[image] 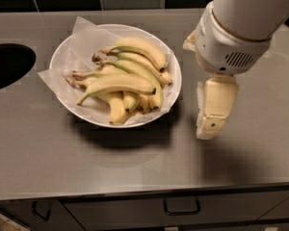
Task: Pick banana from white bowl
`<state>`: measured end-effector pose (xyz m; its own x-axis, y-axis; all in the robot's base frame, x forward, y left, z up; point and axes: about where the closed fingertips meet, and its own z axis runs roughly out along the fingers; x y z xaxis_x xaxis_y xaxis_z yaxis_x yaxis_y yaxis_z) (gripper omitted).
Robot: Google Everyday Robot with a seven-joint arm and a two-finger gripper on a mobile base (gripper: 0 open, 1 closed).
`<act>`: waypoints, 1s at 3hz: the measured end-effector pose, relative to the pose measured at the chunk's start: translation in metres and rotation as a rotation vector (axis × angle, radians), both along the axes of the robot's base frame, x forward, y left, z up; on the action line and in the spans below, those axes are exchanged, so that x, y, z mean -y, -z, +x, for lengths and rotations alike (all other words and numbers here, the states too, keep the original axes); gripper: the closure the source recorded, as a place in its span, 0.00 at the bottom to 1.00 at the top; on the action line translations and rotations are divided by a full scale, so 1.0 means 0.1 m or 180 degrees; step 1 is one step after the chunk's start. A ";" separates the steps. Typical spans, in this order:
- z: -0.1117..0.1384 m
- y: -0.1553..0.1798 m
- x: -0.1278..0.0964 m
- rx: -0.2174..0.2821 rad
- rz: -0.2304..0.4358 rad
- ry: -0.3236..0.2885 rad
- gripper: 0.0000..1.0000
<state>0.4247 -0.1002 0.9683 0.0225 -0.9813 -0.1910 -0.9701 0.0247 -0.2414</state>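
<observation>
The cream robot gripper is hanging right of centre, empty, beside the wide paper-lined white bowl holding the long pale-yellow banana; its spread I cannot tell.

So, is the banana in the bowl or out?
In: the banana lies atop the pile in the white bowl; the gripper hangs beside the bowl, not touching.

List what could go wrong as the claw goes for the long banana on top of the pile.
The claw hangs over the counter, right of the white bowl.
1. The banana lies pressed among other bananas; the claw may catch a neighbour too.
2. The crinkled paper lining could snag and lift with it.
3. Coming from the right, the claw might knock the bowl's rim and shift it.
</observation>
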 end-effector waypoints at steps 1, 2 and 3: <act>-0.04 -0.17 -0.31 0.0120 0.0068 -0.0200 0.00; -0.09 -0.48 -0.64 0.0330 0.0261 -0.0320 0.00; -0.15 -0.59 -0.68 0.0419 0.0264 -0.0342 0.00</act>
